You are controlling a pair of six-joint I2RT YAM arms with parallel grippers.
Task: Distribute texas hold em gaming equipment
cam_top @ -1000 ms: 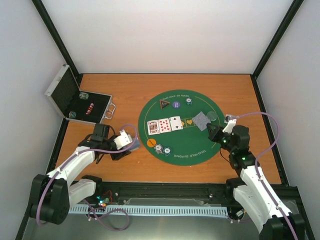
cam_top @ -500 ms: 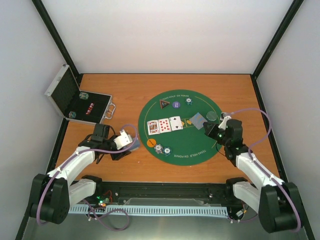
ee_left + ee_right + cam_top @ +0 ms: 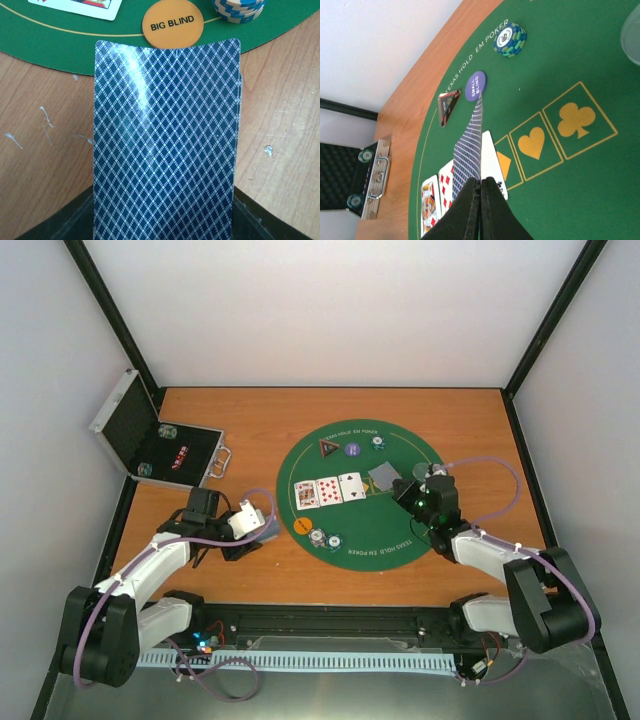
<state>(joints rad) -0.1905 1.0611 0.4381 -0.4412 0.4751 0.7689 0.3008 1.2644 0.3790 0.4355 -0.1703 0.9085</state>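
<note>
Right gripper point(image 3: 480, 181), pinching a card point(image 3: 470, 150), has swung left; left gripper point(image 3: 255, 530) clamps the deck point(image 3: 165, 140)

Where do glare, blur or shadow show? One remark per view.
Left wrist: a pale glare streak runs down the held card. Right wrist: the near fingers pinching the edge-on card look soft, the mat sharp. Top external: even light, faint shadows.
</note>
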